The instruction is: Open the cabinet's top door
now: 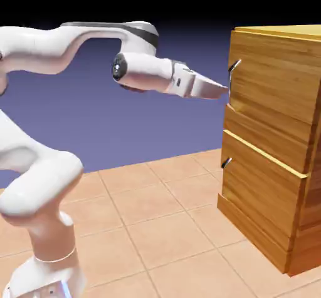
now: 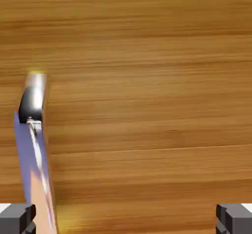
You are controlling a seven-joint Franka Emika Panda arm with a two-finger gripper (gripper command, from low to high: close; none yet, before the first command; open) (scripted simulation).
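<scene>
The cabinet [image 1: 276,159] of golden-brown wood stands at the exterior view's right. Its top door [image 1: 279,71] carries a small bent grey handle [image 1: 234,67] near its left edge. My gripper [image 1: 223,90] points at the door's front, just below that handle and very close to the wood. In the hand view the door's wood grain [image 2: 147,80] fills the picture, with the handle [image 2: 33,99] at the left. Both grey fingertips [image 2: 17,219] show far apart at the bottom corners. My gripper [image 2: 126,221] is open with nothing between its fingers.
The lower panel [image 1: 263,193] has its own small handle [image 1: 226,163]. Tan floor tiles [image 1: 157,209] spread in front of the cabinet. The arm's white base [image 1: 44,228] rises at the lower left. A thin strip of backdrop and floor [image 2: 37,179] shows below the handle in the hand view.
</scene>
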